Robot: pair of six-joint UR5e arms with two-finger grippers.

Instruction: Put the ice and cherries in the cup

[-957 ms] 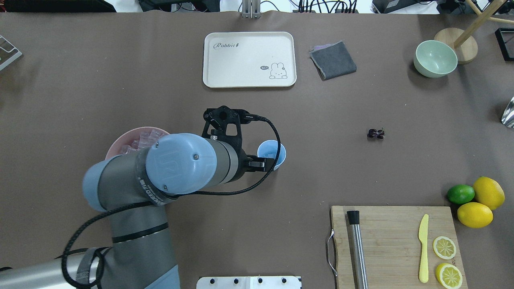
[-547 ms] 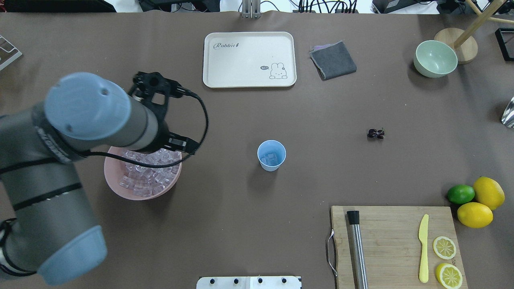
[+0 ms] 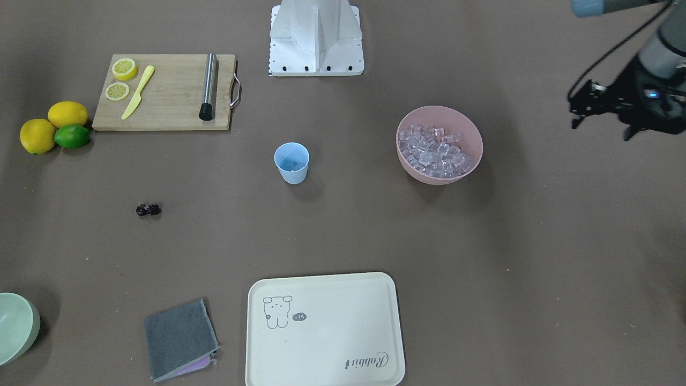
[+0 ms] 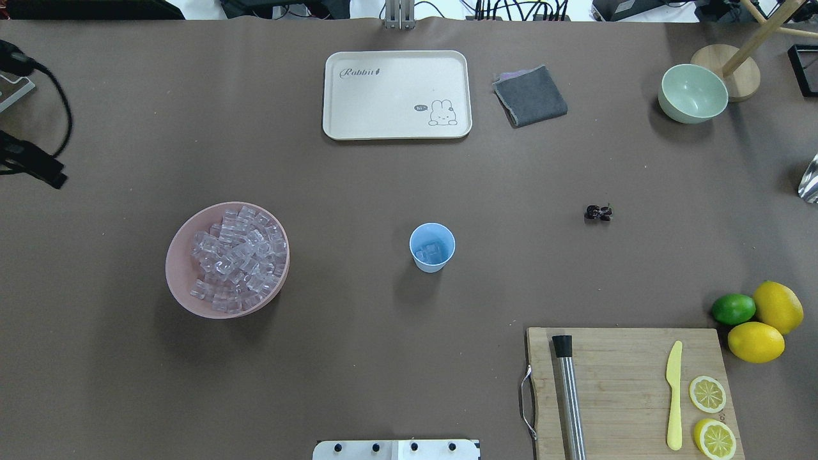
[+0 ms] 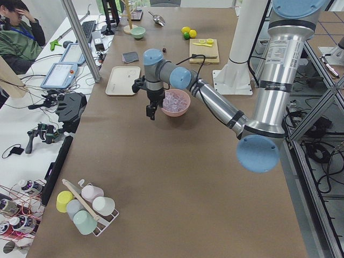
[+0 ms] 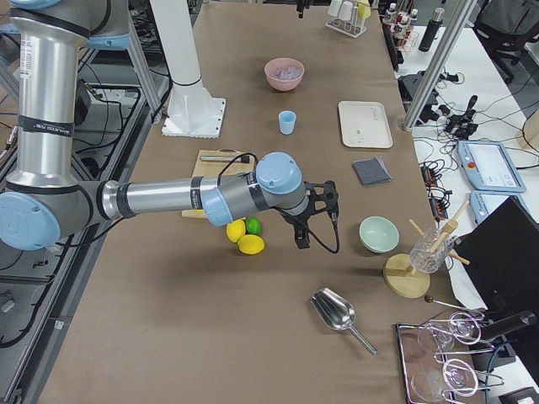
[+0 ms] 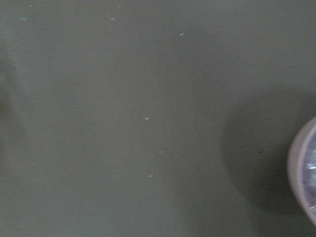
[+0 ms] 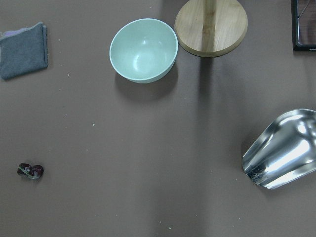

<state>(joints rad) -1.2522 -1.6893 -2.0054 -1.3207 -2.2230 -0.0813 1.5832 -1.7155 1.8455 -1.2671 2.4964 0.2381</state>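
Nearest the robot's base, on the brown paper-covered surface [image 4: 358,332], lies a wooden cutting board [image 4: 620,396] w/ a steel rod [image 4: 569,396], a yellow plastic knife [image 4: 673,396] and two lemon halves [image 4: 707,394]. Whole yellow lemons [image 4: 756,342] and a green lime [image 4: 733,308] sit just beside its right corner, none of it part of this job. Mid-surface is what counts. The small light blue plastic cup [image 4: 432,247] stands upright, approx. centre, w/ a few clear glassy cubes of ice [image 4: 429,253] in its bottom, so the ice half looks begun, poss. done. The rest of it is heaped in the wide pink plastic bowl [image 4: 176,281], well apart on the cup's left. The tiny dark red-purple pair of cherries [image 4: 598,213] lies on bare surface well to the cup's right, touching nothing and not yet in the cup. The left gripper [image 5: 152,112] hangs over bare surface beyond the pink bowl, w/ nothing visibly in it. Its fingers are apart. The right gripper [image 6: 301,238] hovers between the lemons and a pale green bowl [image 4: 671,96], and it's open too. Farthest out are a cream rectangular tray [image 4: 383,102] w/ a rabbit drawing and a folded grey cloth [image 4: 530,96]. What's left, I'd say, is the cherries, prob. for the right arm, being nearer.
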